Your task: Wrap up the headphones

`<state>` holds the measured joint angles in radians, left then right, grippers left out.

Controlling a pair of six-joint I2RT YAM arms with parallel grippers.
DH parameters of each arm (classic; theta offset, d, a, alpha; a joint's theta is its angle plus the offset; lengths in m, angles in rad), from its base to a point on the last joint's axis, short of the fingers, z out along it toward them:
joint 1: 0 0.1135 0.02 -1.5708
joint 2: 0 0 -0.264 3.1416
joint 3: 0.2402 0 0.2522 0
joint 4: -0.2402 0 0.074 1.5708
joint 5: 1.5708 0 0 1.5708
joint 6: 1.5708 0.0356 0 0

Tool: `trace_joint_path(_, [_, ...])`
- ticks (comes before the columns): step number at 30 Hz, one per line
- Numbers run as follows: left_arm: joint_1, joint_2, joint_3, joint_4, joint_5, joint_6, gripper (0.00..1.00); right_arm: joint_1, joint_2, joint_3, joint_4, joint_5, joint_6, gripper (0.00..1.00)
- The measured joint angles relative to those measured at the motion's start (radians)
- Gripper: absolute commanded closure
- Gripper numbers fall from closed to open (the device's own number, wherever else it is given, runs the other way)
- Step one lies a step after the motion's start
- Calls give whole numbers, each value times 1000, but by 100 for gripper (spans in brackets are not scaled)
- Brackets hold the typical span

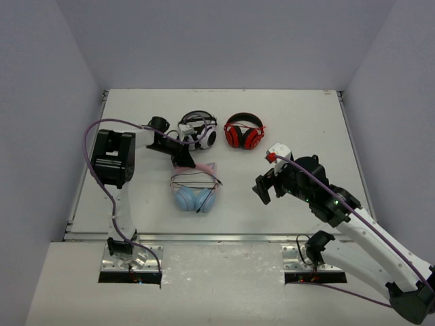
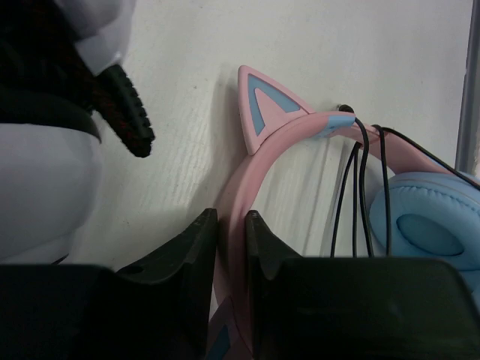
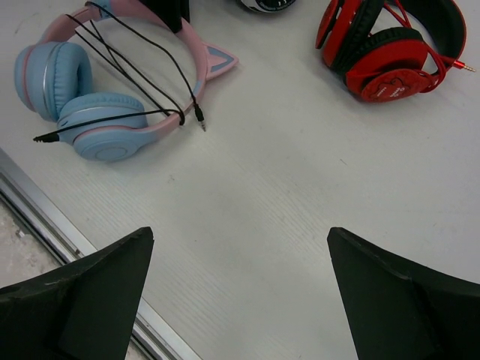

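Note:
The headphones (image 1: 194, 189) lie mid-table, pink cat-eared headband (image 2: 259, 161) away from me, light blue ear cups (image 3: 101, 124) toward me. The thin black cable (image 3: 135, 56) crosses the band in several strands, with its plug (image 3: 199, 118) loose on the table. My left gripper (image 1: 182, 157) is shut on the pink headband; the band runs between its fingers (image 2: 199, 247). My right gripper (image 1: 264, 192) is open and empty over bare table to the right of the headphones, and its fingers (image 3: 97, 285) stand wide apart.
White-and-black headphones (image 1: 198, 130) lie at the back, just beyond my left gripper. Red-and-black headphones (image 1: 244, 131) lie to their right, also in the right wrist view (image 3: 390, 45). A metal rail (image 3: 45, 217) edges the table near me.

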<state>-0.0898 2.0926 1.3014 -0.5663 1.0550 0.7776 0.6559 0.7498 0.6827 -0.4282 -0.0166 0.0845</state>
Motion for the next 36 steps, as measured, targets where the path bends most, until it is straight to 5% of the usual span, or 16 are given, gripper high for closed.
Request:
trace_joint_path(2, [5,0,-1,22,-11,-41,75,0,-13,-3,4,-4,0,1])
trace_joint_path(3, [6,0,-3,33,-16,-64,47,0,-16,-5,6,-7,0,1])
trace_joint_path(4, [6,0,-8,49,-19,-77,0,0,-19,-6,9,-10,0,1])
trace_joint_path(17, [26,-124,-93,153,-81,-277,0,0,-36,-19,32,-14,-1,1])
trace_joint_path(24, [25,-303,-140,138,-230,-422,0,0,-32,-19,39,-12,0,1])
trace_joint_path(28, [25,-509,-222,166,-474,-594,0,0,-20,-19,38,14,24,1])
trace_joint_path(33, [24,-842,-298,176,-1026,-877,0,1,-51,-18,3,151,115,1])
trace_joint_path(36, [26,-1027,-315,149,-1233,-979,0,1,-77,-6,-72,265,187,1])
